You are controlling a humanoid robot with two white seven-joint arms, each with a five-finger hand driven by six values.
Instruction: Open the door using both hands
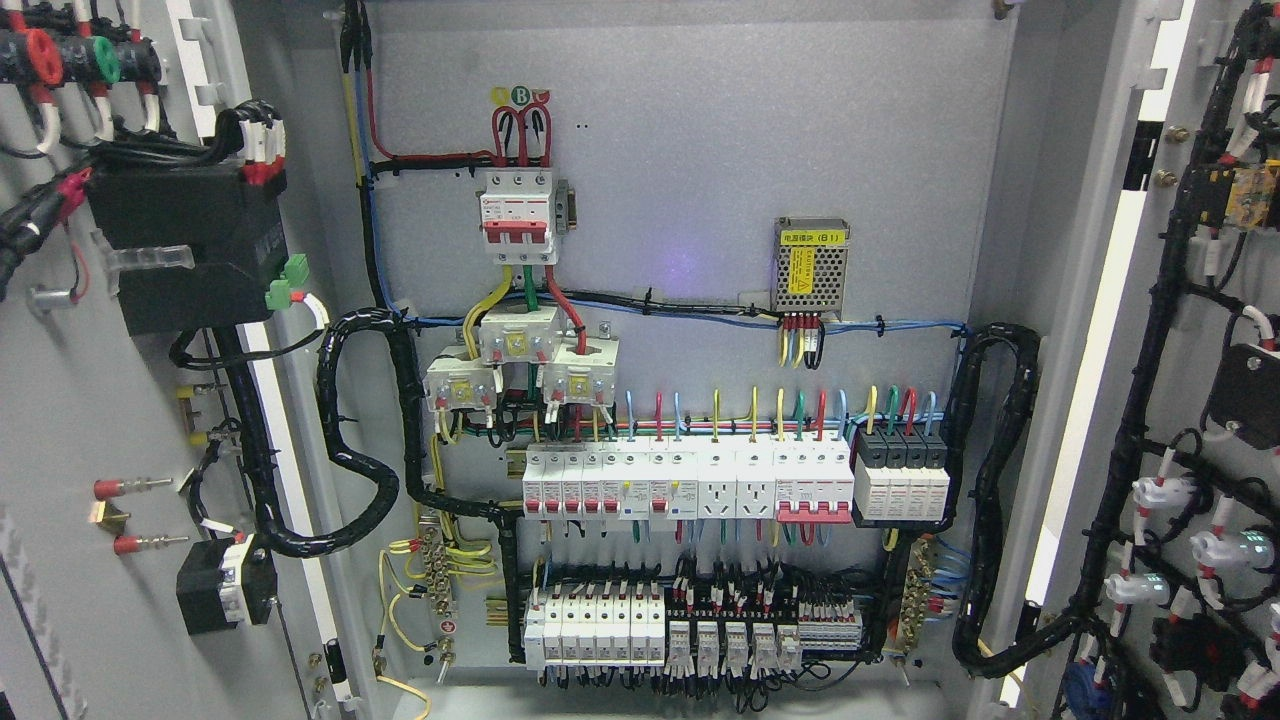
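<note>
Both doors of the electrical cabinet are seen swung fully open: the left door (90, 420) fills the picture's left edge and the right door (1210, 400) the right edge, each showing its inner face laden with wiring. On the left door a black component block (185, 250) is mounted, with red and green indicator backs (70, 58) above it. Between the doors the grey back panel (700, 150) is exposed. On it a red-handled main breaker (517, 215) is fixed at upper centre, a perforated power supply (811, 265) to its right, and a row of breakers (690, 485) below. Terminal blocks (690, 625), possibly relays among them, are set lowest. Neither hand is in view, so their state cannot be told.
</note>
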